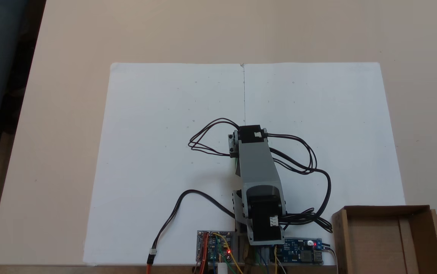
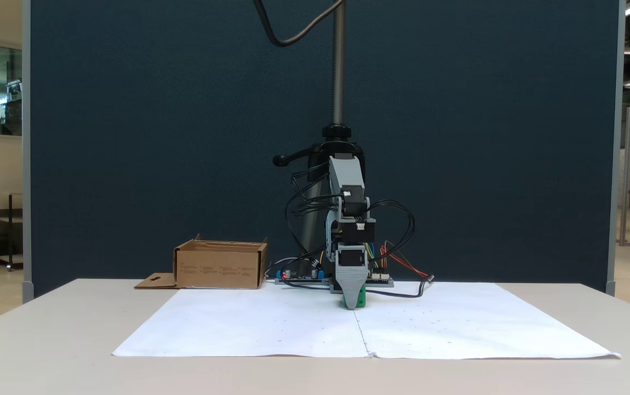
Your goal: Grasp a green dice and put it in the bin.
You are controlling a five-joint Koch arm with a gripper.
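The green dice [image 2: 361,300] rests on the white paper, mostly hidden behind a grey jaw, with green showing at the jaw's right side and tip. My gripper [image 2: 353,300] points straight down onto the paper around the dice. Its jaws stand one behind the other, so the gap between them is hidden. From above, the grey arm [image 1: 258,171] covers the gripper, and a thin green sliver [image 1: 236,162] peeks out at its left edge. The bin [image 1: 386,211], a brown cardboard box [image 2: 219,269] with a slotted flap, stands beside the arm's base.
Two white paper sheets [image 1: 165,152] cover the table's middle. Circuit boards [image 1: 214,247] with coloured wires sit at the arm's base, and black cables [image 1: 310,160] loop out on both sides. A camera pole [image 2: 338,66] rises behind the arm before a dark partition.
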